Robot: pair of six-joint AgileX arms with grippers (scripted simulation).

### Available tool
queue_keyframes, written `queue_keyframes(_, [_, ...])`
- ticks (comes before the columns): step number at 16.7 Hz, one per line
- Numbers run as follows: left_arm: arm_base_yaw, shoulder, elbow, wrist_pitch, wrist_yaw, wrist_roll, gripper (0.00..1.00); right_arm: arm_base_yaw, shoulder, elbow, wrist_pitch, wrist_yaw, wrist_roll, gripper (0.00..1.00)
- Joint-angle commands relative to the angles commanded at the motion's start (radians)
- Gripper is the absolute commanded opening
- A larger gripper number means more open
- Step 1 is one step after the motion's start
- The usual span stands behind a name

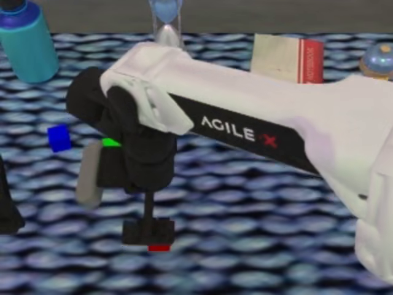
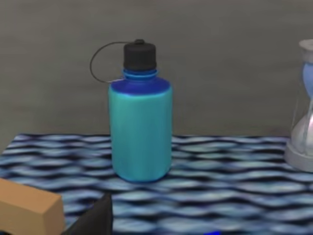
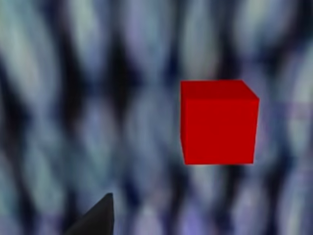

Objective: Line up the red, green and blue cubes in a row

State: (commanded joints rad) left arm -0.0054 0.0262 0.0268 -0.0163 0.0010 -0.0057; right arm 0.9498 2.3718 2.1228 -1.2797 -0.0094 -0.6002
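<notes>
My right arm reaches across the table from the right side, its white body with the AgileX lettering crossing the middle of the top view. The right gripper hangs over the near centre-left of the table, directly above the red cube, of which only a thin red edge shows below the black finger block. I cannot tell from any view whether the fingers are wide or narrow. In the right wrist view the red cube sits alone on the patterned cloth, with one dark fingertip showing apart from it, not touching it.

The green cube lies farther back and to the left of the red one, largely hidden under the arm's black wrist housing; only a small green patch shows. The blue cube lies just left of the green one, fully visible, at about the same depth on the table. Green and blue are near one another; the red cube is well apart from both, nearer to me.

My left arm is parked at the left edge of the table; only a dark part shows in the top view, and the state of its gripper cannot be judged.

At the far left stands a teal bottle with a black cap. An hourglass stands at the far centre. A white notebook with a red spine lies far right of it, and a domed toy sits at the far right edge.
</notes>
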Motion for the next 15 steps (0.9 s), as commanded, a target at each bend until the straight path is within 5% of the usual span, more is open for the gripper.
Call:
queue_keyframes(7, [-0.059,0.405,0.378,-0.227,0.002,-0.07,1.0,-0.187,-0.43,-0.342,0.262,-0.028,0.103,1.0])
queue_keyframes(15, [-0.159,1.296,1.029,-0.658,0.003,-0.193,1.0,-0.554,-1.34,-1.126,0.723,-0.054,0.341,1.0])
